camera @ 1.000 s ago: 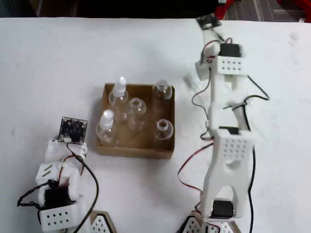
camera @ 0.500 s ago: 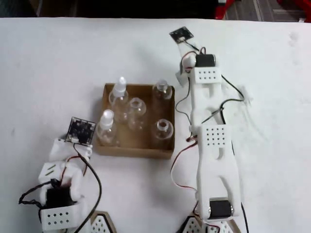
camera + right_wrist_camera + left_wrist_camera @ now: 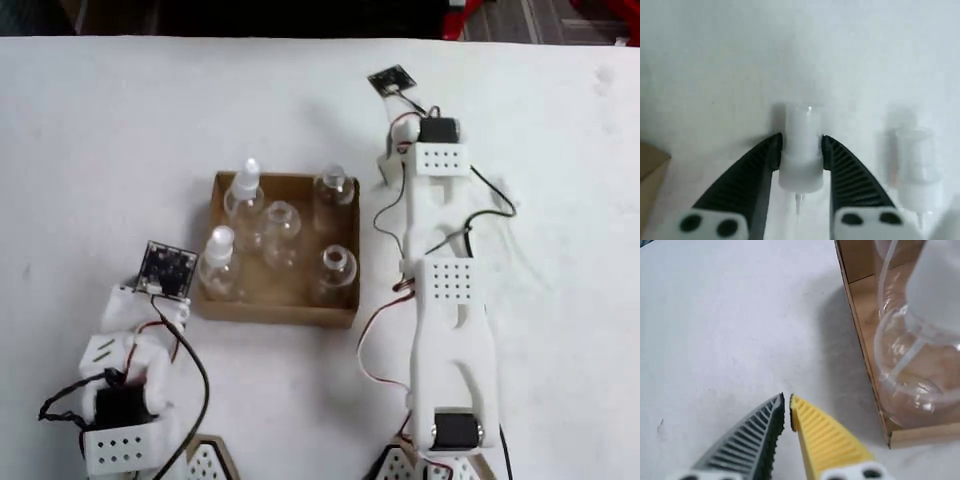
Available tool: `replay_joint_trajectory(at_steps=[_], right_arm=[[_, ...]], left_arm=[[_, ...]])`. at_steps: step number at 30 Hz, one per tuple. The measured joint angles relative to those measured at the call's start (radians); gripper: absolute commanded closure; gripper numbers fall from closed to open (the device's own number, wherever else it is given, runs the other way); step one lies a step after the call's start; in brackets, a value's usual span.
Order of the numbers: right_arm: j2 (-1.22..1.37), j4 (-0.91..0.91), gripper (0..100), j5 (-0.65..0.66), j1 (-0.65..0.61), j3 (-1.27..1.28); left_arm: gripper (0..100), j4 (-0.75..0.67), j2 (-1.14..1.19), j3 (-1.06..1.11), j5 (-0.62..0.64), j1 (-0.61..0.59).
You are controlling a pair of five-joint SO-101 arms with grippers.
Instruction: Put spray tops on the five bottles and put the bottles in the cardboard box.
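Note:
The cardboard box (image 3: 283, 305) holds five clear bottles. Two carry white spray tops, one at the back left (image 3: 245, 188) and one at the front left (image 3: 218, 258). Three stand uncapped (image 3: 335, 190) (image 3: 281, 224) (image 3: 337, 268). My right gripper (image 3: 801, 143) rests on the table right of the box, shut on a white spray top (image 3: 801, 167) that lies on its side. A second spray top (image 3: 915, 155) lies beside it. My left gripper (image 3: 786, 405) is shut with nothing in it, low over the table just outside the box wall (image 3: 859, 330), close to the capped front-left bottle (image 3: 920, 360).
The right arm (image 3: 447, 300) lies stretched out along the box's right side. The left arm (image 3: 120, 400) sits folded at the front left. White table spreads left of and behind the box.
The right arm swung left toward the box's back corner, then eased back right, and now has a spray top between its fingers. The left gripper shifted slightly toward the box.

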Motion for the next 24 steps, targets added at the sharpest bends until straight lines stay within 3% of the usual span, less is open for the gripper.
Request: replay_joint_trajectory(at_steps=[5,11,24], right_arm=[[-0.006,0.118,92.2,0.003,0.041,-0.017],[-0.077,0.126,71.5,0.052,0.109,0.083],[-0.221,0.126,71.3,0.075,0.041,0.192]], left_arm=[[98,0.0,0.0,0.0,0.0,0.0],[98,0.0,0.0,0.0,0.0,0.0],[98,0.0,0.0,0.0,0.0,0.0]])
